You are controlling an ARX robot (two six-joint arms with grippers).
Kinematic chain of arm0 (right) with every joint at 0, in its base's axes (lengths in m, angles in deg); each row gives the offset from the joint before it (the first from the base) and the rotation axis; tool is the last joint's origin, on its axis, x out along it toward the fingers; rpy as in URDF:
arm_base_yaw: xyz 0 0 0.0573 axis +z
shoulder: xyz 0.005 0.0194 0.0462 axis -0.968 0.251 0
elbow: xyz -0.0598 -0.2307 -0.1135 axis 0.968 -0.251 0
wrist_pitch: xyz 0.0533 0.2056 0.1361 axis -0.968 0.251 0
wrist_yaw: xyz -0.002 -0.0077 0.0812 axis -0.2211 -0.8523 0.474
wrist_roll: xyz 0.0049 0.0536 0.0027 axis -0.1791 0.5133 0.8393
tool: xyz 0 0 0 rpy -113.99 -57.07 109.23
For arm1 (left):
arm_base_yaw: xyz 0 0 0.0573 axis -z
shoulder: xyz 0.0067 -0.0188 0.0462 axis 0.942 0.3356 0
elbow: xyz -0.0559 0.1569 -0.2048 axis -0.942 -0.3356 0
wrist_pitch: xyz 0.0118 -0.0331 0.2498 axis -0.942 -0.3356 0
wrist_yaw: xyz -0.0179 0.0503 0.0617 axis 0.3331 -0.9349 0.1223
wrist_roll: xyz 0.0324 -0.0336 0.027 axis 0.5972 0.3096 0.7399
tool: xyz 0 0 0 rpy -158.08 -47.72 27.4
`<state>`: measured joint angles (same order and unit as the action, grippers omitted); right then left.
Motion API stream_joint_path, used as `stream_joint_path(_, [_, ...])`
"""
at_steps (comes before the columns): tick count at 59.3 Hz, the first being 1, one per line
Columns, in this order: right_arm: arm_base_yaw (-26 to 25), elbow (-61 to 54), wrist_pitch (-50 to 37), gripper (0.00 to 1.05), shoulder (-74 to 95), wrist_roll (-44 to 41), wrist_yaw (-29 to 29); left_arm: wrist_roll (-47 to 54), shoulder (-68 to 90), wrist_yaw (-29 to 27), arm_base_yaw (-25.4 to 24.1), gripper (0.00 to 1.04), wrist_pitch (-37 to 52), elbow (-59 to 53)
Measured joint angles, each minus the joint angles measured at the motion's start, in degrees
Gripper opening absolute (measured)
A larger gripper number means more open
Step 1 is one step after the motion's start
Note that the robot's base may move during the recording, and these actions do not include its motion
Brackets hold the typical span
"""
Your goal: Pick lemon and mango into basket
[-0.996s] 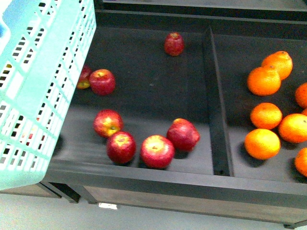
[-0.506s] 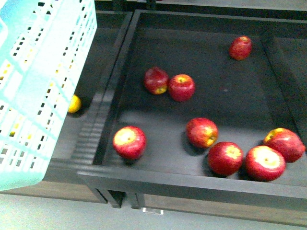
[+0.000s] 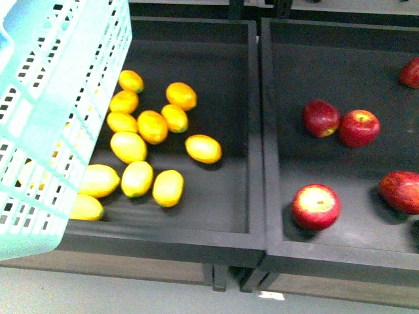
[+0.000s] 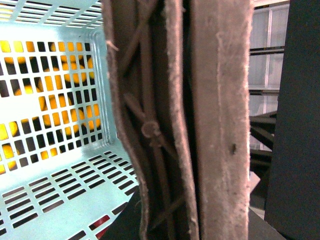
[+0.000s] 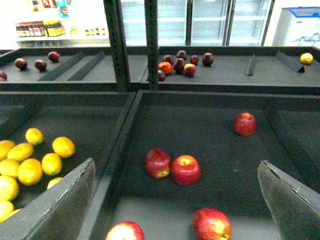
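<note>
At the left of the front view, a shallow black tray [image 3: 222, 85] with a cluster of small yellow oval lemons [image 3: 203, 148] is now brought into sight. Half a second earlier only one yellow fruit is glimpsed at the frame's edge, and a second earlier red apples and oranges fill the frame. The round red apples [image 3: 315, 206] are now seen in the neighbouring tray on the right. The pale turquoise slotted plastic basket [image 3: 59, 98] is held raised at the left, partly in front of the lemons, and no fruit is seen on the part of its floor shown in the left wrist view. That view is filled by the brown handles [image 4: 220, 125], so it cannot be told whether the left gripper's jaws are closed on them. The right gripper [image 5: 175, 167] is shown with jaws spread wide and empty. A lemon pick is judged to be within reach; no mango is clearly made out.
</note>
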<state>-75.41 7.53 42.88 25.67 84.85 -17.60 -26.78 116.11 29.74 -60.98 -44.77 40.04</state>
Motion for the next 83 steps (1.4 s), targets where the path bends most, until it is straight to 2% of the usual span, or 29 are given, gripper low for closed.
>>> stream_joint_path(51, [-0.07, 0.00, 0.02, 0.96, 0.02, -0.02, 0.31, 0.35, 0.09, -0.15, -0.37, 0.16, -0.02, 0.00])
stream_joint_path(54, [-0.07, 0.00, 0.00, 0.96, -0.04, -0.02, 0.33, 2.54, 0.59, 2.73, -1.42, 0.16, -2.64, 0.94])
stream_joint_path(57, [-0.07, 0.00, 0.02, 0.96, -0.02, 0.00, 0.24, 11.04, 1.73, 7.41, -2.36, 0.16, -6.75, 3.17])
stream_joint_path(60, [-0.07, 0.00, 0.02, 0.96, -0.02, 0.00, 0.24, 19.19, 3.61, 12.39, -2.69, 0.16, -7.19, 5.22])
stream_joint_path(65, [-0.07, 0.00, 0.02, 0.96, -0.02, 0.00, 0.26, 29.59, 7.50, 16.72, -1.88, 0.16, -6.56, 7.91])
stream_joint_path(76, [-0.07, 0.00, 0.02, 0.96, -0.02, 0.00, 0.04, 37.62, 17.64, 20.31, 1.44, 0.16, -4.61, 14.58])
stream_joint_path(83, [-0.07, 0.00, 0.02, 0.96, -0.02, 0.00, 0.04, 39.60, 23.37, 25.64, 6.23, 0.16, -4.20, 20.13])
